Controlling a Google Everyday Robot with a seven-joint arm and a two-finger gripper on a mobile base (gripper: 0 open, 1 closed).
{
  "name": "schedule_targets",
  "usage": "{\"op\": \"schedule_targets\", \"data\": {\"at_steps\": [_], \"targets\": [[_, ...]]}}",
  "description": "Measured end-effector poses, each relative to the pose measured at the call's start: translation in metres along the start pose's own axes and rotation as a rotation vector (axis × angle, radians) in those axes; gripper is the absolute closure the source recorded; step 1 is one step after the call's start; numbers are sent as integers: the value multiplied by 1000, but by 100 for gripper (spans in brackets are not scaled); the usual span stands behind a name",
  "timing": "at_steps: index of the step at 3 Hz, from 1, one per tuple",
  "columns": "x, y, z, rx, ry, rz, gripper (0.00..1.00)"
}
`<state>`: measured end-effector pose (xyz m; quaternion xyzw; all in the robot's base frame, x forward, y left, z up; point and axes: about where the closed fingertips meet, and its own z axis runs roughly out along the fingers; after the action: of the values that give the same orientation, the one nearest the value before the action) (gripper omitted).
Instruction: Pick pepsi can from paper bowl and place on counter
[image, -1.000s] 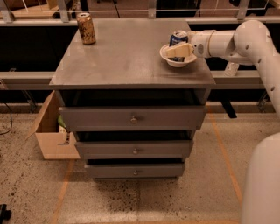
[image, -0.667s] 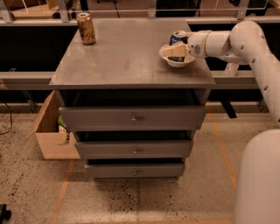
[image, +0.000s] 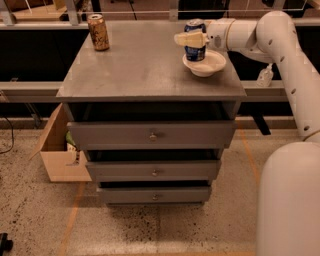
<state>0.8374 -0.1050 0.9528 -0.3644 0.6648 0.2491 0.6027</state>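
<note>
Your gripper (image: 192, 39), coming in from the right, is clamped on the pepsi can (image: 195, 52). The can is held upright above the paper bowl (image: 212, 65), on the table's (image: 140, 70) back right. A brown-gold can (image: 98, 32) stands back left.

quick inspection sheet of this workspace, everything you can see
surface: grey counter, flat, mostly bare
job's things: pepsi can held upright above the paper bowl, near the counter's back right corner
clutter: brown can upright at the back left corner, apart from the bowl
grippers: pincer at the pepsi can, above the bowl's rim; the arm reaches in from the right
cables: one dark cable on the floor at far left
surroundings: three drawers with round knobs under the counter; open cardboard box on the speckled floor to the left
</note>
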Motion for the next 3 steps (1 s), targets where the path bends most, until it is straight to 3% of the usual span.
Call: {"op": "schedule_targets", "data": {"at_steps": [1,3], "targets": [[-43,18,18,-51,-67,6,98],[-58,74,87,-188,-105,42,100]]}}
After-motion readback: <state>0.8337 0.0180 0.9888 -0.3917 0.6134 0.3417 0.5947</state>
